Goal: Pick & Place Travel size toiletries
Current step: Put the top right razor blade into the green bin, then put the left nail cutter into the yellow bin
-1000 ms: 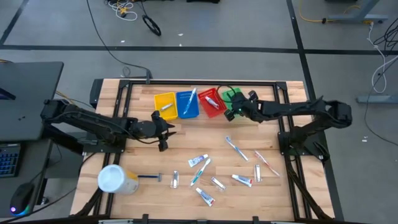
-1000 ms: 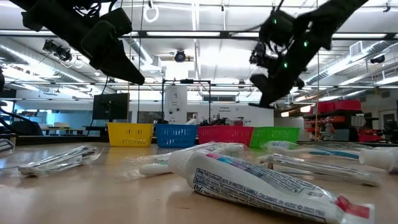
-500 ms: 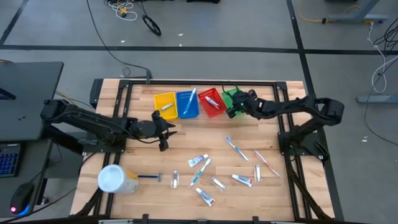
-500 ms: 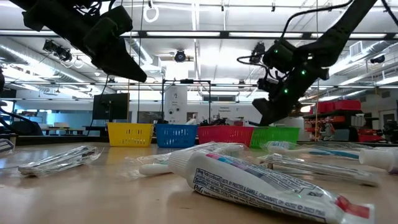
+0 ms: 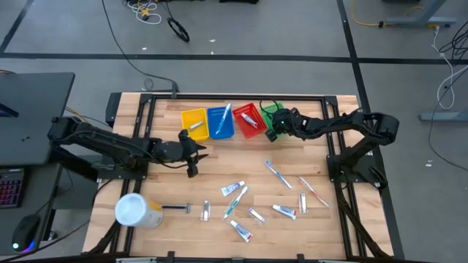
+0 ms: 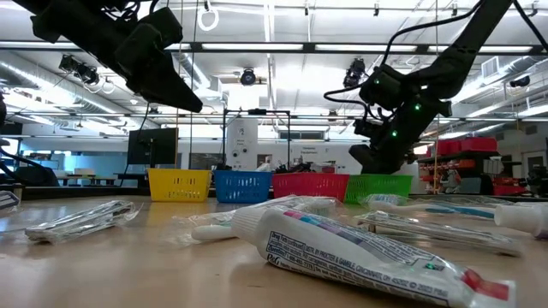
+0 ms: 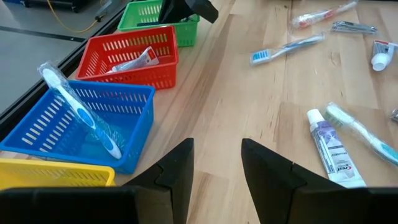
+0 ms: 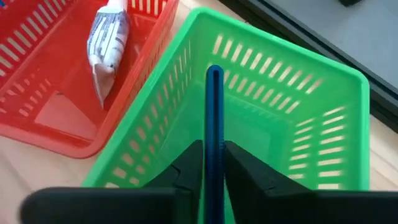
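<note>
My right gripper (image 5: 271,133) (image 6: 366,159) hangs over the green basket (image 5: 272,112) (image 8: 298,118) at the table's far edge, opening to let go of a thin dark-blue stick (image 8: 214,106). My left gripper (image 5: 195,154) (image 7: 216,163) is open and holds nothing, hovering near the yellow basket (image 5: 194,120). The blue basket (image 7: 93,118) has a toothbrush (image 7: 81,112) leaning on its rim. A white tube (image 7: 134,61) (image 8: 107,46) lies in the red basket (image 5: 248,120). Tubes (image 5: 233,188), toothbrushes (image 5: 276,174) and sachets (image 5: 256,215) lie flat on the near half of the table. My right gripper is releasing the dark-blue stick from between its two fingers (image 8: 189,165). The stick runs along the fingers, and its free end (image 8: 214,73) juts past the fingertips over the inside of the green basket. It is being lowered into the basket.
A big white-and-yellow cylinder (image 5: 136,210) lies at the table's near left, with a dark razor-like stick (image 5: 176,208) beside it. The baskets stand in a row along the far edge (image 6: 274,184). Bare wood lies between the baskets and the scattered items.
My right gripper has moved a little toward the table's left and down toward the green basket, and is now opening to release the blue stick.
</note>
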